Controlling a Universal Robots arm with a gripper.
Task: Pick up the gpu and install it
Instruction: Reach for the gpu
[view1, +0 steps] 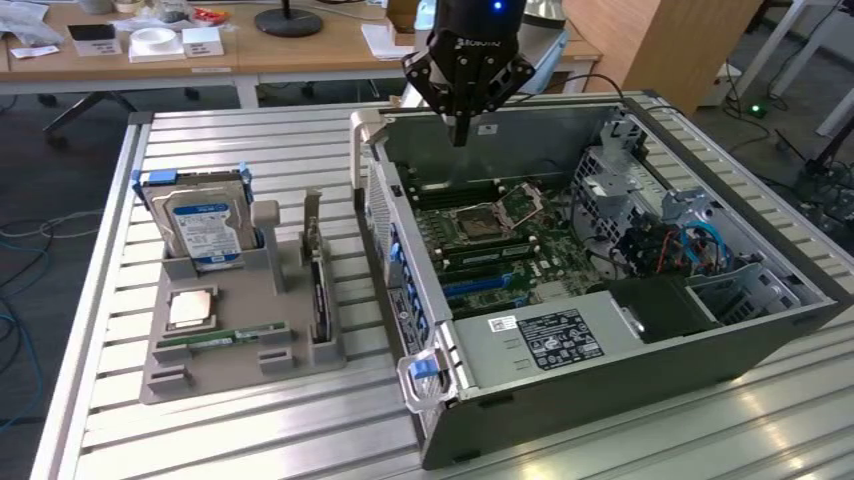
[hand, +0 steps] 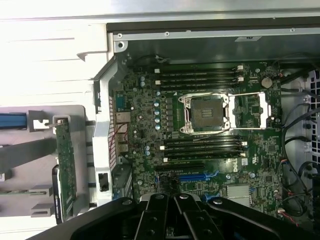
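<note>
The gpu (view1: 316, 278) stands on edge in a slot of the grey holder (view1: 180, 385), at the exterior view's left of the open computer case (view1: 601, 345). From the wrist view the gpu (hand: 65, 165) appears edge-on as a narrow green board. My gripper (view1: 461, 132) hangs shut and empty above the inside of the case, well apart from the gpu. In the wrist view my gripper (hand: 175, 200) looks down on the motherboard (hand: 200, 125), close to a blue expansion slot (hand: 197, 176).
The holder also carries a hard drive (view1: 200, 225) with a blue-white label, a CPU (view1: 191, 308) and a RAM stick (view1: 220, 337). Cables and a drive cage (view1: 667, 235) fill the case's right side. Desks with clutter (view1: 160, 40) stand behind the slatted table (view1: 267, 440).
</note>
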